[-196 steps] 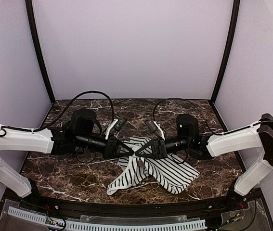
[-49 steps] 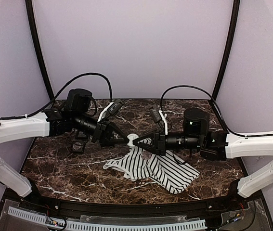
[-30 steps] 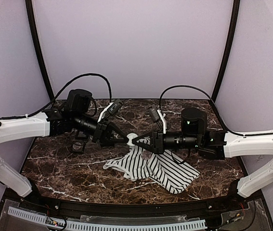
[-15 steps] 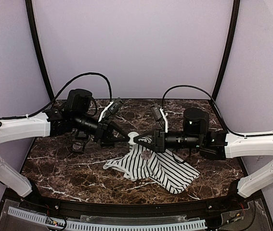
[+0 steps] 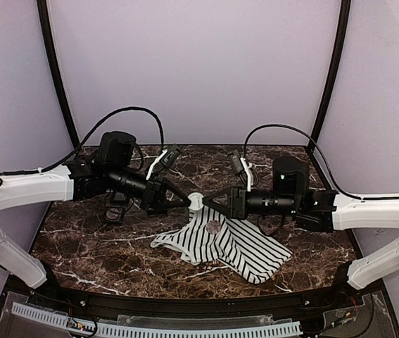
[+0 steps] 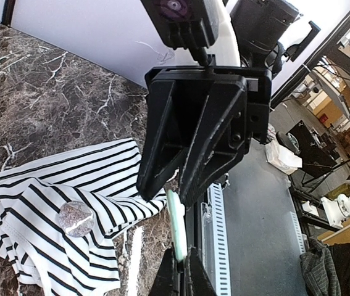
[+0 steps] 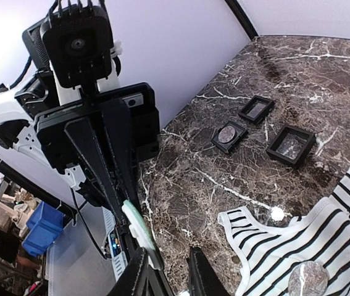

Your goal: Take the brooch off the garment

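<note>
The striped garment (image 5: 245, 252) lies crumpled on the marble table, also in the left wrist view (image 6: 26, 197) and the right wrist view (image 7: 286, 246). A round marbled brooch (image 5: 215, 227) (image 6: 76, 217) (image 7: 307, 279) rests on it. Above its far edge both grippers meet tip to tip. My left gripper (image 5: 187, 203) (image 6: 184, 271) is shut on the rim of a pale green disc (image 5: 195, 201) (image 6: 176, 228) held in the air. My right gripper (image 5: 205, 200) (image 7: 168, 277) has its jaws parted. The disc (image 7: 139, 228) lies against only one of its fingers.
Three small black boxes (image 7: 256, 110) (image 7: 229, 134) (image 7: 292, 145) stand on the table left of the garment, one holding a round disc. In the top view they sit under the left arm (image 5: 117, 211). Curved black posts and lilac walls enclose the table.
The right gripper's jaws have parted from the pale green disc and that arm has drawn slightly right. The left gripper keeps the disc in the same spot. The garment has not moved.
</note>
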